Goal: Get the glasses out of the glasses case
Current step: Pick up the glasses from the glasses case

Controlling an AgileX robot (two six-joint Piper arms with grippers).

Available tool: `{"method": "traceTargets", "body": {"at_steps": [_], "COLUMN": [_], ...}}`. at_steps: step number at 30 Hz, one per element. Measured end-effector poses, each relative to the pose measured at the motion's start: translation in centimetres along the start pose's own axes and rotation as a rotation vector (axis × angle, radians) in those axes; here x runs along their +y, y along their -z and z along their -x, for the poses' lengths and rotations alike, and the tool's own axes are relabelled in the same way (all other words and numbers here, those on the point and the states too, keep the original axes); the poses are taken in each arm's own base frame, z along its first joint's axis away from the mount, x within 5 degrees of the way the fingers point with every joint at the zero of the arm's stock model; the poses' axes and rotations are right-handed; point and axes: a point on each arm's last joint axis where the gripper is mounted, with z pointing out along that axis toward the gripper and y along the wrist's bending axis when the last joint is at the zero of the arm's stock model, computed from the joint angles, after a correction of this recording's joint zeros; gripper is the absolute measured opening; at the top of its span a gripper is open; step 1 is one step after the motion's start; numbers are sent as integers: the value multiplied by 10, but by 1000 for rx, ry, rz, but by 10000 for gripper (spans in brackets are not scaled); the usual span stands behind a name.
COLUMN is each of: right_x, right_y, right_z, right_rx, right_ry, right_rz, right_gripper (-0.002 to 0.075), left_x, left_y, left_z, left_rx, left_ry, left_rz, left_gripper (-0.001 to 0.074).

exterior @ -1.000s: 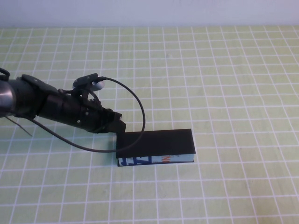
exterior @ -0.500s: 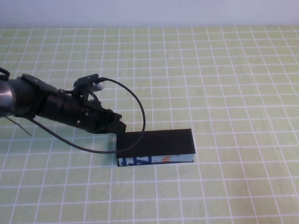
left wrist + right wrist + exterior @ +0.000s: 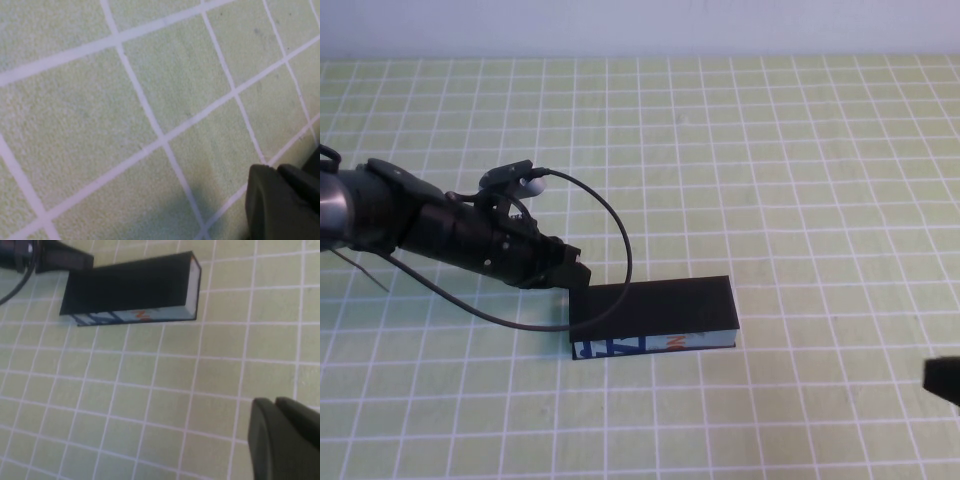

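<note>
The rectangular black glasses case (image 3: 652,317) with its light-blue printed side lies closed on the green-checked table (image 3: 800,180), so no glasses show. The left hand (image 3: 572,274) touches its left end, grip state unclear. The right hand (image 3: 942,380) sits at the near-right edge, fingers together

A: What's the glasses case (image 3: 653,315) look like from where you sit?

B: I see a long black box lying flat on the green checked cloth, a bit in front of ctr, lid shut. Light-blue side w/ dark blue, white & orange print faces me.

A: Grippers?

B: Left gripper (image 3: 572,272) sits at its far-left corner. Right gripper (image 3: 942,379) at the right edge, well apart.
</note>
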Motion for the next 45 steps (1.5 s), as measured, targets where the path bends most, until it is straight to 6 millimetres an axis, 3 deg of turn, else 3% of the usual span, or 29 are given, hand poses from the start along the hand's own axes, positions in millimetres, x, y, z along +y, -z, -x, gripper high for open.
{"method": "traceTargets", "body": {"at_steps": [6, 10, 17, 21, 24, 29, 32, 45], "right_x": [14, 42, 105, 125, 128, 121, 119, 114], "right_y": [-41, -74, -127, -153, -169, -193, -204, -232], "right_z": [46, 61, 50, 36, 32, 30, 29, 27], "right_rx": [158, 232, 322, 335, 348, 340, 313, 245], "right_ry": [133, 284, 787, 1017, 1117, 1231, 1278, 1455], "right_rz": [85, 141, 200, 199, 177, 124, 106, 73], "right_gripper": [-18, -18, -18, -11, 42, 217, 283, 311], "left_x": [0, 0, 0, 0, 0, 0, 0, 0], "left_y": [0, 0, 0, 0, 0, 0, 0, 0], "left_z": [0, 0, 0, 0, 0, 0, 0, -1], "left_rx": [4, 4, 4, 4, 4, 4, 5, 6], "left_ry": [-3, -3, -3, -3, -3, -3, -3, -3], "left_rz": [-2, -2, -2, -2, -2, -2, -2, -5], "left_gripper": [-3, -3, -3, -3, -3, -3, -3, -3]}}
